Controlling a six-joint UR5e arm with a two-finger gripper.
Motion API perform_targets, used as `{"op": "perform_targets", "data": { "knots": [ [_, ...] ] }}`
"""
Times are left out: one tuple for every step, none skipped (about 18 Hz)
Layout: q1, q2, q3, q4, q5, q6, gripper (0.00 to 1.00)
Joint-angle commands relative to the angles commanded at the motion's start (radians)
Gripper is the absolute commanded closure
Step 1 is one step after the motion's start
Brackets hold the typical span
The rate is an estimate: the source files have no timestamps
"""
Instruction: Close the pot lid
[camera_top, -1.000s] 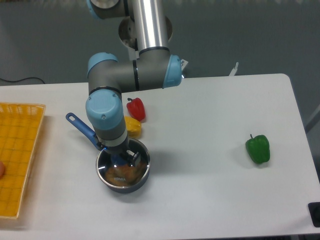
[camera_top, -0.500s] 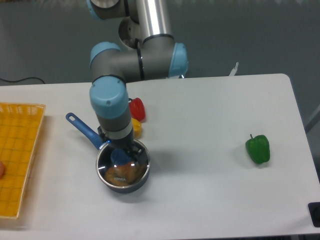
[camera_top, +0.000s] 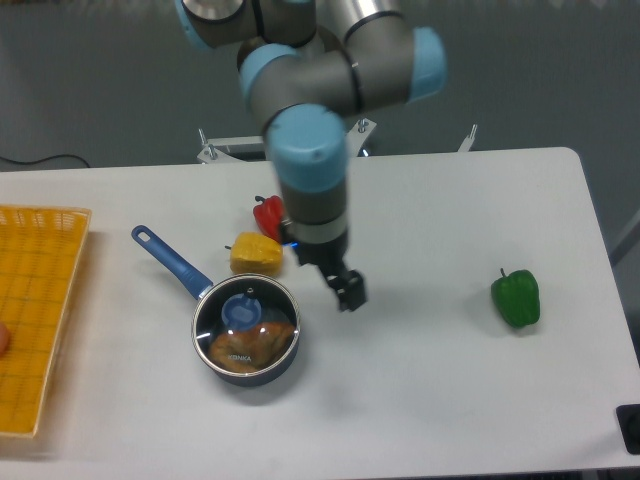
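Grey wall backs a smooth, matte white tabletop (camera_top: 430, 390) with rounded corners. Left of centre sits the pot (camera_top: 246, 342), a small round dark saucepan; its long blue handle (camera_top: 172, 261) runs up and to the left and ends in a loop. The lid (camera_top: 245, 326) lies flat on the pot rim, a clear glass disc edged in thin metal, with a round blue knob (camera_top: 241, 310) near its upper middle. Through the glass an orange-brown content shows, glossy and of unclear shape. Just above the pot rests a yellow pepper (camera_top: 256, 252), blocky and waxy, and beside it a red pepper (camera_top: 268, 217), partly hidden by the arm. A green pepper (camera_top: 516, 297), lobed and shiny with a short stem, stands well apart on the right side. At the left edge lies a yellow basket (camera_top: 40, 310) of woven grid texture. The arm (camera_top: 305, 160), grey metal tubes with light blue joint caps, reaches down from the top. Its gripper (camera_top: 347, 291) hangs to the right of the pot, apart from the lid and holding nothing; the dark fingers (camera_top: 352, 288) are blurred, and whether they are parted cannot be told.
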Motion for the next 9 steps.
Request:
{"op": "perform_targets", "data": {
  "knots": [
    [0.018, 0.000, -0.003, -0.002, 0.002, 0.029, 0.00],
    [0.038, 0.000, -0.006, -0.002, 0.005, 0.058, 0.00],
    [0.063, 0.002, -0.006, -0.002, 0.005, 0.087, 0.00],
    [0.089, 0.002, -0.006, -0.002, 0.003, 0.126, 0.00],
    [0.110, 0.002, -0.006, -0.002, 0.005, 0.161, 0.00],
    [0.133, 0.000, -0.008, 0.003, 0.005, 0.187, 0.00],
    [0.163, 0.000, -0.012, 0.011, 0.003, 0.206, 0.00],
    [0.187, -0.001, -0.012, 0.015, 0.003, 0.232, 0.00],
    [0.203, -0.005, -0.009, 0.018, 0.003, 0.267, 0.00]
  ]
}}
